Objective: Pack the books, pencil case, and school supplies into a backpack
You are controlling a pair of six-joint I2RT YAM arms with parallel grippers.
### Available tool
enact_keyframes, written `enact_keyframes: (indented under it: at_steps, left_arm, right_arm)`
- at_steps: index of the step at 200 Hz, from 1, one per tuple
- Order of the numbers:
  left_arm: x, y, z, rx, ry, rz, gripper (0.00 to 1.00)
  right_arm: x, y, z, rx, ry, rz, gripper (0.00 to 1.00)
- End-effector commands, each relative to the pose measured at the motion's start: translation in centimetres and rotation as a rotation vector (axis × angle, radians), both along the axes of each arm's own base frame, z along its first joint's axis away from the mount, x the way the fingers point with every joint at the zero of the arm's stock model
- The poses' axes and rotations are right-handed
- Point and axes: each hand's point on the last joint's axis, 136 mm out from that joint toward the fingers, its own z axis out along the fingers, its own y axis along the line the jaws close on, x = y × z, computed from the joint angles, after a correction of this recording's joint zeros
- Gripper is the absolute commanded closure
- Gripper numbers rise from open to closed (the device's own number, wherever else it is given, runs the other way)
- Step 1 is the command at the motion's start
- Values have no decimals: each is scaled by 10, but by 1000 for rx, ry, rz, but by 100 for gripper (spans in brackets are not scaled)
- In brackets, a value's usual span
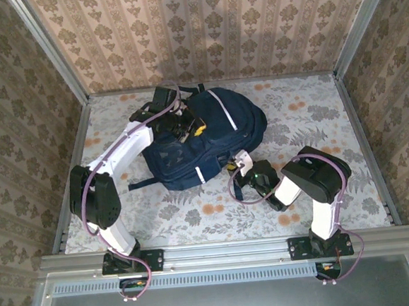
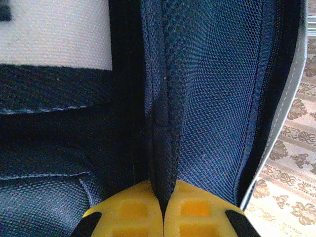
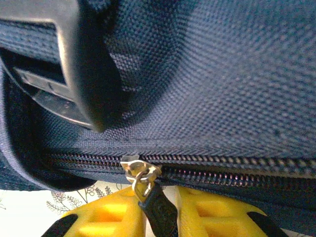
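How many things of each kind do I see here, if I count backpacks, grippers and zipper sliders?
backpack: 1
grippers: 2, the left gripper and the right gripper
zipper slider: 1
Total: 4

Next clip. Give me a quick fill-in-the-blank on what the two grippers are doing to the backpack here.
1. The left gripper pinches a fold of the backpack, so it is ____.
2. The black tab between the right gripper's fingers hangs from a ____.
3. Those fingers are coloured ____.
Missing: shut; zipper; yellow.
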Motion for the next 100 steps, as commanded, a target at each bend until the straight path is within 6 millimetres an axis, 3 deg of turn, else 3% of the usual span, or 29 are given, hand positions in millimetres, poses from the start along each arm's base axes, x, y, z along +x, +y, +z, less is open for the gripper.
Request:
enact_keyframes:
  at_steps: [1, 56, 100]
  left_arm:
    - [-1, -4, 34, -85, -68, -13, 100]
    - [0, -2, 28, -82, -57, -6, 100]
    - [5, 8, 18, -20, -78, -11, 100]
  right_arm:
    - [10, 8, 16, 63, -35, -10, 80]
    - [11, 6, 14, 68, -27, -23, 100]
    - [4, -10, 9, 44, -5, -75, 100]
